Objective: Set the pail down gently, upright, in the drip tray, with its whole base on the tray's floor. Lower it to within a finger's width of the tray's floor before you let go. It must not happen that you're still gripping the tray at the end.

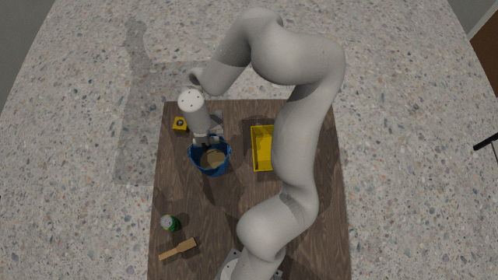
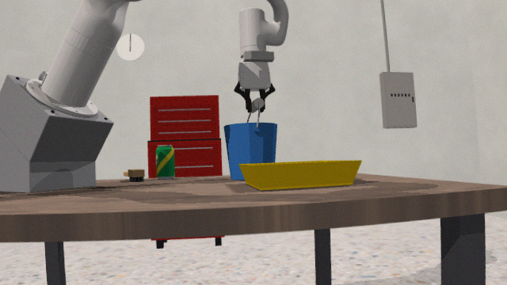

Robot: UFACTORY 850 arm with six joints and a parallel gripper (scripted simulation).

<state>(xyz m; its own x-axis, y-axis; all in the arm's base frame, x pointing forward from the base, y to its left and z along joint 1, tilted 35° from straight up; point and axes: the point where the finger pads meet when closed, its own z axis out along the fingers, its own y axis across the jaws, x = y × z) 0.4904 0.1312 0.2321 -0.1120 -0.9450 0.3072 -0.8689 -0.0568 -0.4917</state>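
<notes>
A blue pail [image 1: 210, 160] [image 2: 250, 148] stands upright on the wooden table [image 1: 183, 194] [image 2: 238, 215], just left of the yellow drip tray [image 1: 263, 151] [image 2: 301, 174]. The tray holds nothing. My gripper [image 1: 202, 143] [image 2: 257, 105] points straight down over the pail's far rim and is shut on the pail's wire handle, which stands up above the rim. In the top view the arm covers the tray's right side.
A green can [image 1: 170, 222] [image 2: 165, 161] and a wooden brush [image 1: 178, 249] [image 2: 135, 174] lie near the robot base [image 2: 40, 138]. A small yellow block [image 1: 180, 124] sits behind the pail. A red tool chest [image 2: 184, 134] stands beyond the table.
</notes>
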